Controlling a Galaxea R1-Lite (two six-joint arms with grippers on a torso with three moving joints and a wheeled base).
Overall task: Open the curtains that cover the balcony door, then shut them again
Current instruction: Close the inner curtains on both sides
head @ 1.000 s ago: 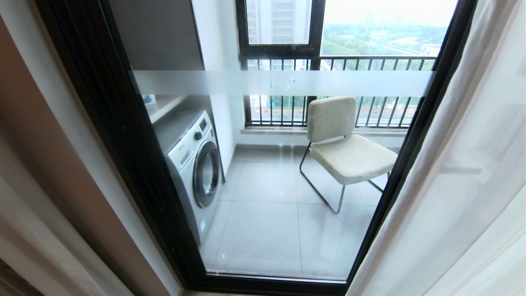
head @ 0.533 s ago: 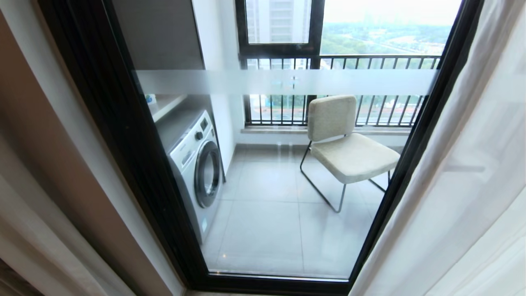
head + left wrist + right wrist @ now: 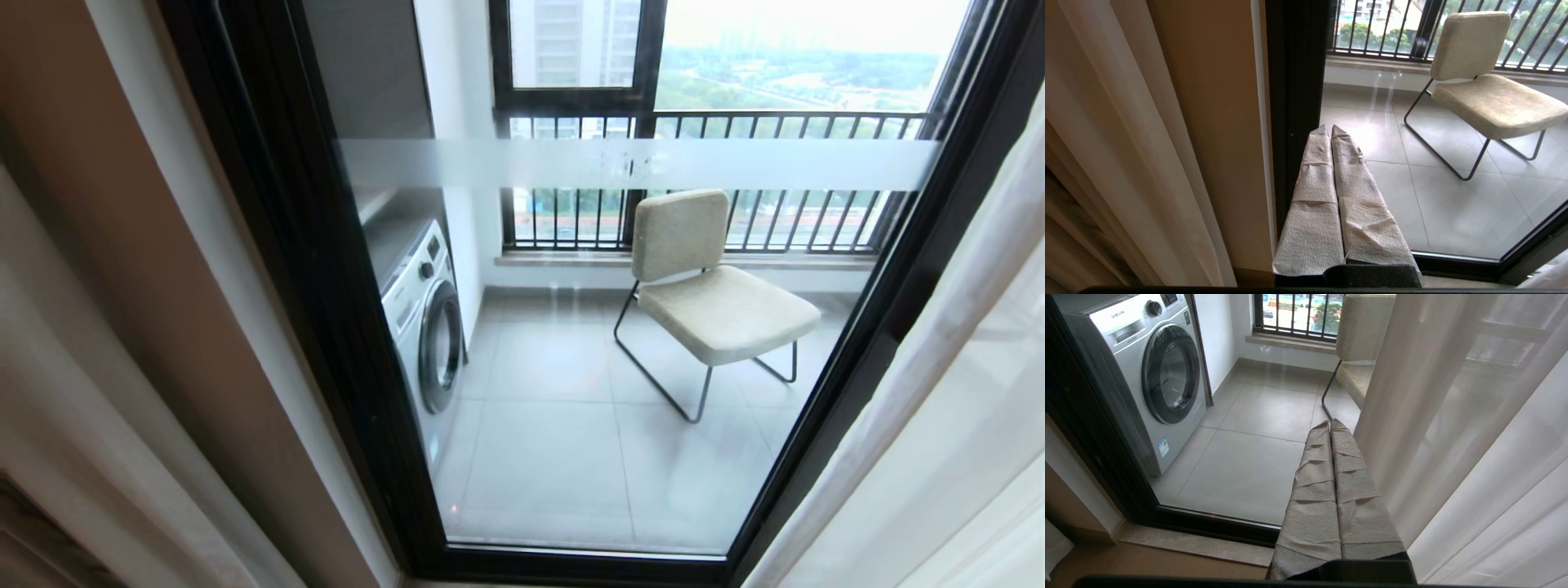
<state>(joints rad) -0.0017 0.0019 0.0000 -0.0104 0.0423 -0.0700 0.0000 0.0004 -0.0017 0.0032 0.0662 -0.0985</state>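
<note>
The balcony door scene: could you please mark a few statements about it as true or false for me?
1. The sheer white curtain hangs at the right of the dark-framed glass balcony door, leaving the glass uncovered. True.
2. A beige padded chair on a thin black metal frame stands on the balcony. True.
3. The white front-loading washing machine has its round door hanging open. False: it is shut.
4. The left gripper is clamped on a curtain fold. False: its fingers are shut on nothing.
5. The right gripper has its wrapped fingers spread wide. False: they are pressed together.
</note>
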